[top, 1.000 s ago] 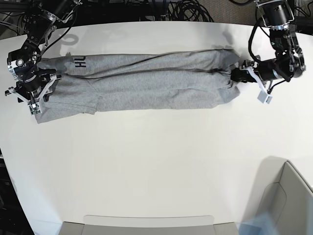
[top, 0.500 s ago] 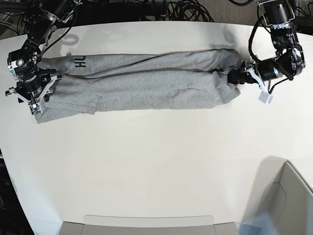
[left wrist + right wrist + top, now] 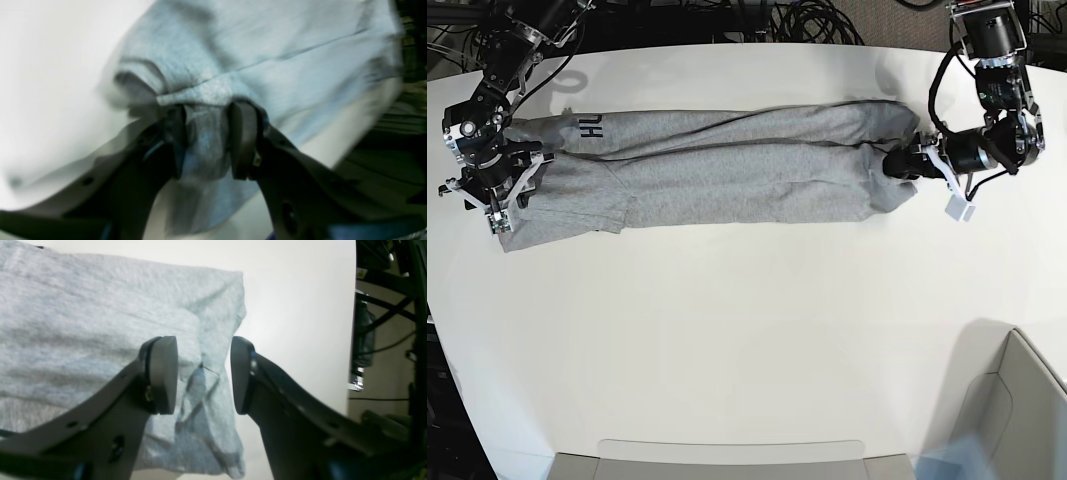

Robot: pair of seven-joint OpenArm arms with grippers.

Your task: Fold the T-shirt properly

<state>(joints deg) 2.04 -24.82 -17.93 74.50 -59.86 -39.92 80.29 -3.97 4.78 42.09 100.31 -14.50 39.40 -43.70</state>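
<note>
Two arms work at opposite ends of the T-shirt [image 3: 717,165], which lies stretched in a long, narrow grey band across the far part of the white table [image 3: 747,340], black lettering showing near one end. The left gripper [image 3: 206,140] pinches a bunched fold of the cloth between its dark pads. The right gripper [image 3: 203,373] hangs over the other end with its jaws spread apart, cloth beneath them but not clamped
</note>
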